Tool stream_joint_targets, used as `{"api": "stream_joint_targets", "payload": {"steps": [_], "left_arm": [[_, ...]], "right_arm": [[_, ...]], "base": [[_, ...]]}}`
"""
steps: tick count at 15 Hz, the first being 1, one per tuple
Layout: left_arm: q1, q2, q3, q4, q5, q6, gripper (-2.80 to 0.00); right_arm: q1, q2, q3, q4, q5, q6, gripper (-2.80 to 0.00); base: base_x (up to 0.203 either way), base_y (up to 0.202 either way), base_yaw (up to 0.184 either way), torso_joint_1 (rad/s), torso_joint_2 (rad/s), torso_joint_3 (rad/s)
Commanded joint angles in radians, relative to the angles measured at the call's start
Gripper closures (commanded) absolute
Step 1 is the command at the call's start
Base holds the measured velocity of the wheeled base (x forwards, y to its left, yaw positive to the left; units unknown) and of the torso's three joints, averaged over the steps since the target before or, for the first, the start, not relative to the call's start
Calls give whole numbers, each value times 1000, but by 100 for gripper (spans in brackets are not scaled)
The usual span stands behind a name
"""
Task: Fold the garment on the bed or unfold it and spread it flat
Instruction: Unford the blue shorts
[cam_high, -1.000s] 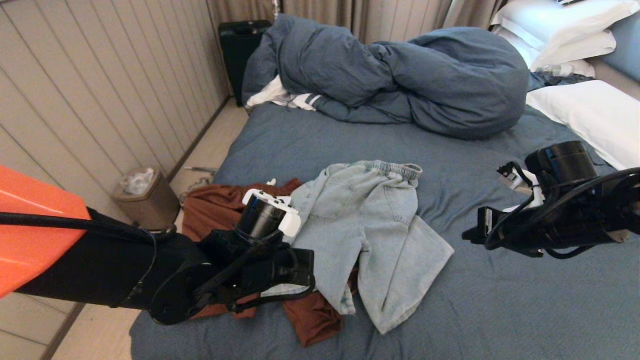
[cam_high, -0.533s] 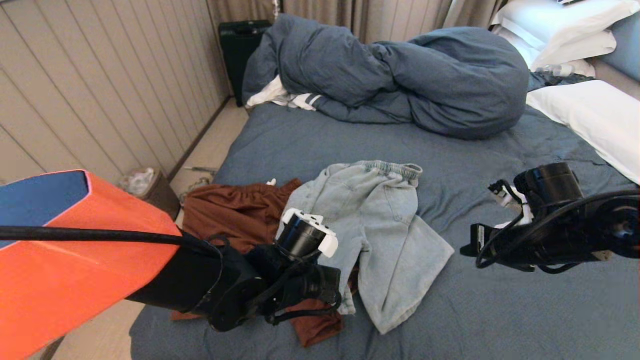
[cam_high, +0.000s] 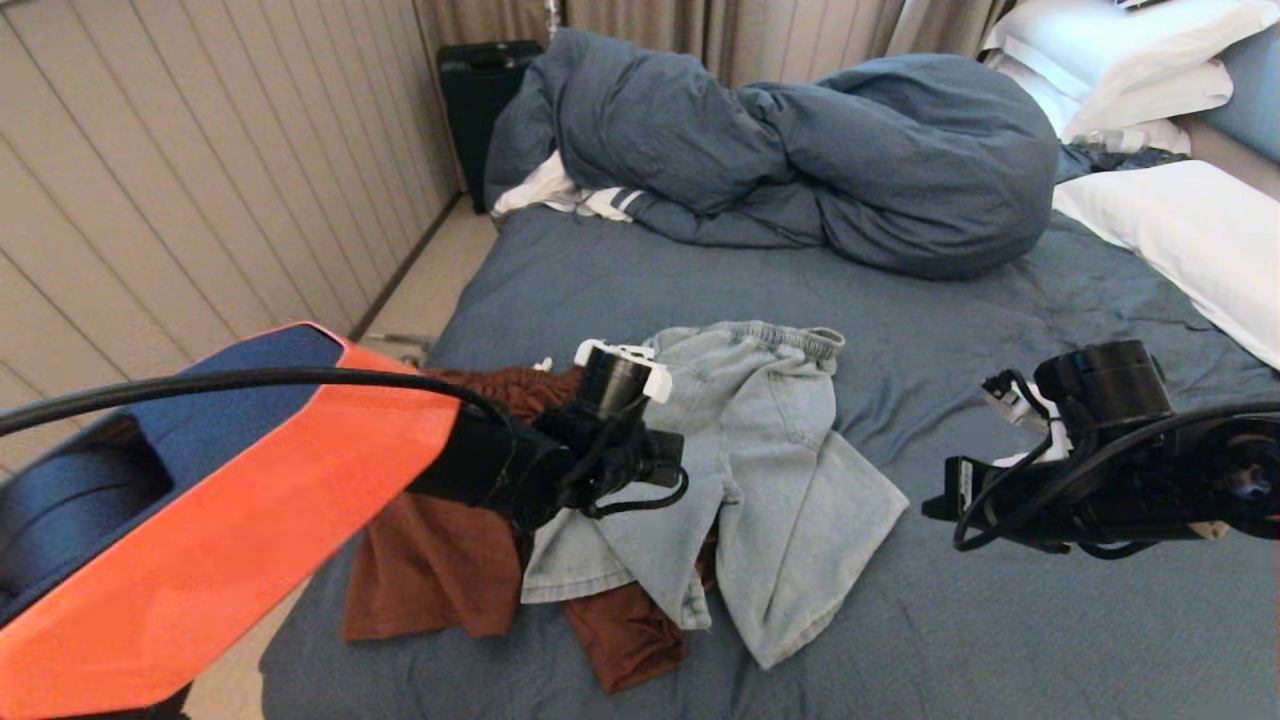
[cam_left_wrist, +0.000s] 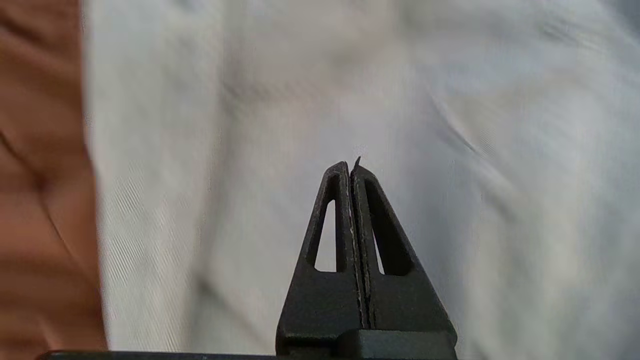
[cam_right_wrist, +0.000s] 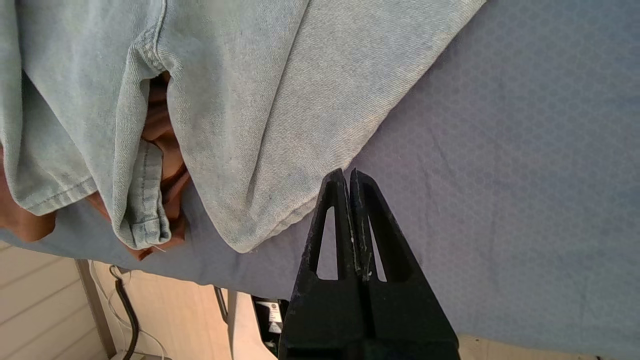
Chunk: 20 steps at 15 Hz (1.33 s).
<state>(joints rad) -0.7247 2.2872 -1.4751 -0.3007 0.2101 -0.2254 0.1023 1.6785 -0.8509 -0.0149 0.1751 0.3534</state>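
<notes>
Denim shorts (cam_high: 740, 470) crumpled mid-frame on bed (cam_high: 1000, 620), atop rust garment (cam_high: 430, 560). Left end effector (cam_left_wrist: 352, 167) together, empty, over denim; right end effector (cam_right_wrist: 348, 175) together, beside hem. Open fingers first, pinch waistband corners, avoid rust layer.

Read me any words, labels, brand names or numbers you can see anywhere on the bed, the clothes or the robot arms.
None can be read.
The denim shorts, brown garment and bed show no print.
A small sticker below the bed edge carries marks too small to read.
</notes>
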Motion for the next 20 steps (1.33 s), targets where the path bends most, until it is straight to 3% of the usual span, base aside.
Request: {"api": "stream_joint_targets", "payload": {"steps": [1, 8, 12, 14, 20], "left_arm": [[43, 162, -150, 2, 28, 44, 0], [139, 339, -331, -1, 51, 253, 0], [223, 383, -467, -39, 116, 339, 0], [254, 318, -467, -109, 140, 350, 0], [368, 287, -465, -134, 180, 348, 0]], "right_arm": [[-1, -16, 1, 0, 1, 5, 0], [-27, -16, -2, -2, 2, 4, 0], [-23, -14, 4, 0, 7, 4, 0], [-20, -6, 4, -1, 9, 4, 0], [-16, -19, 14, -6, 4, 12, 0]], "base": [[0, 0, 0, 0, 0, 0], [0, 0, 0, 0, 0, 0], [0, 0, 0, 0, 0, 0], [0, 0, 0, 0, 0, 0], [0, 0, 0, 0, 0, 0]]}}
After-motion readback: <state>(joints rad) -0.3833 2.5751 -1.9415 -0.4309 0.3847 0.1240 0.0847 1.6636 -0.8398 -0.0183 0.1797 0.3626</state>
